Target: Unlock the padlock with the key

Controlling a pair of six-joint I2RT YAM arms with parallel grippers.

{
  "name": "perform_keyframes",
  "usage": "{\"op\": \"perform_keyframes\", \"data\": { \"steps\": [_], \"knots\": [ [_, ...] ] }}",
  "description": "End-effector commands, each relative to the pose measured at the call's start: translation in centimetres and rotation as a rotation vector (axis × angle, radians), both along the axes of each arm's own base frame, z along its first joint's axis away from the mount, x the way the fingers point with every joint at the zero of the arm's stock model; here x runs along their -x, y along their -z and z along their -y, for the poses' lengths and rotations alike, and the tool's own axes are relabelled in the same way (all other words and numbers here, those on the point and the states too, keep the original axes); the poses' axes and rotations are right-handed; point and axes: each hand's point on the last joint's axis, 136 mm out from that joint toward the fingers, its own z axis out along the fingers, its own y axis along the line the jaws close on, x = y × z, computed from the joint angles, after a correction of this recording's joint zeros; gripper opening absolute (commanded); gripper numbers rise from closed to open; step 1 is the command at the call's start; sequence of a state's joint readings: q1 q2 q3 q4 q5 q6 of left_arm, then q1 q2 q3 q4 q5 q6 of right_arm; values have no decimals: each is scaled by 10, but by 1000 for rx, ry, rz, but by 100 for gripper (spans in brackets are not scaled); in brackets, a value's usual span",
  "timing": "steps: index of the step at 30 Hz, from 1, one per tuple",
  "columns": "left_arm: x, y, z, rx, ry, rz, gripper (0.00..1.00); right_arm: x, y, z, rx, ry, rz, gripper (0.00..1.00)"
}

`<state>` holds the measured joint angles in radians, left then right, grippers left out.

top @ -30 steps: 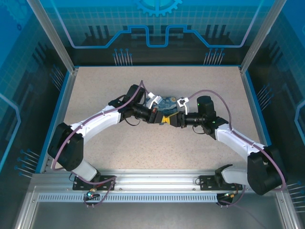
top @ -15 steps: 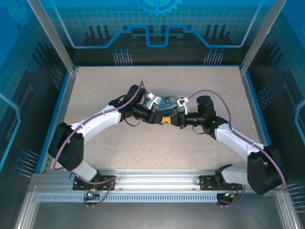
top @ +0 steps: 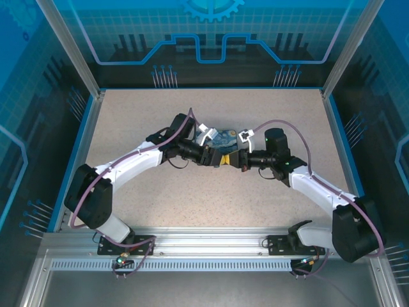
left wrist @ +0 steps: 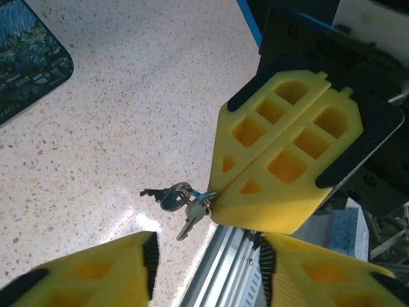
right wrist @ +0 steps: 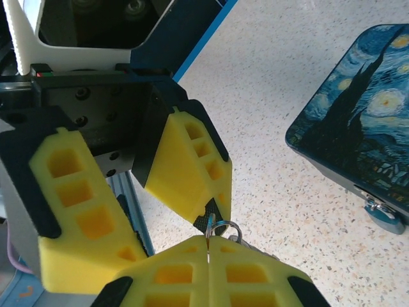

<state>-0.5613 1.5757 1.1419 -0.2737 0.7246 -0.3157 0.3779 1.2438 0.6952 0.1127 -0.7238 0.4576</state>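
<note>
Table (top: 160, 211): one, speckled, everything sits mid-surface so both arms reach it.
Arms: two, left arm (top: 128, 166) and right arm (top: 313, 185), noses pointed at each other. Looks like a handover spot for the keys.
Padlock (right wrist: 358, 121): one. It hangs from the latch of the printed tin box on the table, just beside the two grippers and touched by neither. It is the small bluish metal bit at the box's near edge. Nobody is bracing the padlock, so I'd expect it to swing under insertion force.
Right gripper (left wrist: 223, 192): fingers pinched fully together on the key ring (left wrist: 206, 197), held clear of the table so the keys hang free.
Left gripper (left wrist: 208, 275): fingers partly spread with nothing between them, facing the right one tip to tip. My read is it's free to go and steady the padlock.
Key (left wrist: 188, 224): silver, dangling blade-down off the ring. A grip on the ring gives no control of blade angle, so a regrip is probably needed.
Count on the ring: at least two keys, plus a dark piece that may be a third, too small to tell.
</note>
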Motion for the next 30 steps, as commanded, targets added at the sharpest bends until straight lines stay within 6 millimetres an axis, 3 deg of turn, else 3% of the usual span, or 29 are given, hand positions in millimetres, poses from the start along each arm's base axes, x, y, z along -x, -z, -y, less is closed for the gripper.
{"op": "perform_keyframes", "data": {
  "steps": [1,9,19,24,30],
  "knots": [
    [-4,-14,1,35,-27,55,52,-3,2,7,7,49,-19,0],
    [-23,-20,-11,93,-211,65,59,-14,16,18,13,166,-112,0],
    [-49,-28,-38,334,-629,-51,64,-38,29,37,-131,468,-311,0],
    [-49,-32,-35,391,-698,-72,64,-43,24,50,-221,629,-357,0],
    [-49,-18,-22,402,-718,-108,63,-40,7,51,-263,696,-330,0]
  ]
}}
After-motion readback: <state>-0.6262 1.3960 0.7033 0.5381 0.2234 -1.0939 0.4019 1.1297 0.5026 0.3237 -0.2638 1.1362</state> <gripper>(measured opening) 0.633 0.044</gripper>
